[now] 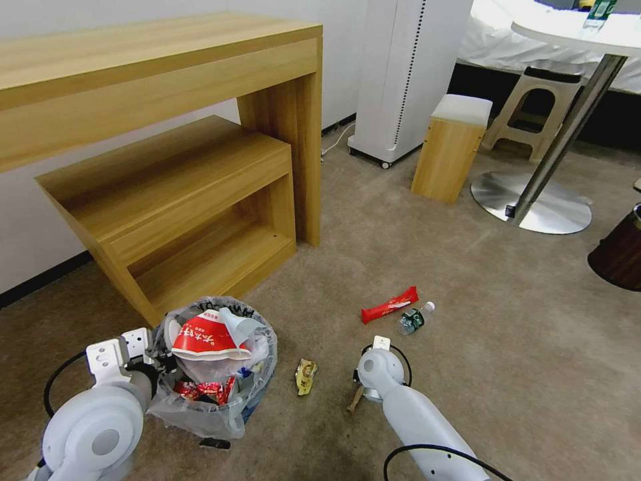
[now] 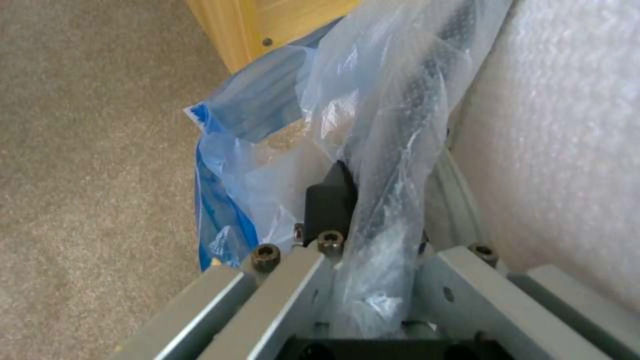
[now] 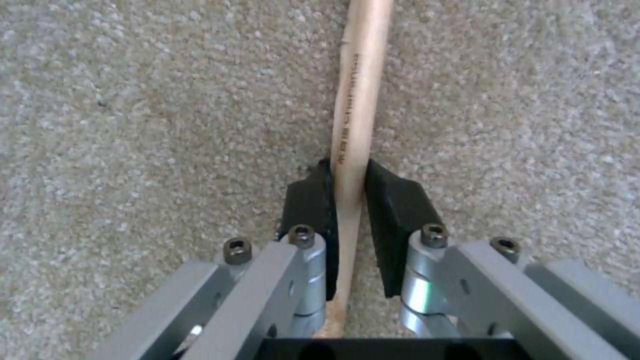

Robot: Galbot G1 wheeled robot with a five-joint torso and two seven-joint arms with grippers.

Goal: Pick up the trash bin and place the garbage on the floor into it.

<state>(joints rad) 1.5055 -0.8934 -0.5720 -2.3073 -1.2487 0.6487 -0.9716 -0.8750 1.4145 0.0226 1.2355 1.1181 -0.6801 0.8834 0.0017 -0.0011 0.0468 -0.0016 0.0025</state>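
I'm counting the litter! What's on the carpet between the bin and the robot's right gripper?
In the head view, one crumpled yellow wrapper lies on bare floor between the trash bin and the right gripper.

Lower left of the head view: the trash bin (image 1: 212,374) wears a clear crinkly bag with black print, blue peeking low, a red-and-white packet (image 1: 208,336) on top. On beige-brown floor (image 1: 467,321) at centre lie a red wrapper (image 1: 390,304), a yellow wrapper (image 1: 306,375), a clear green-labelled bottle (image 1: 415,318). The pale wooden stick (image 3: 353,115) carries brown lettering between black pads (image 3: 393,210).
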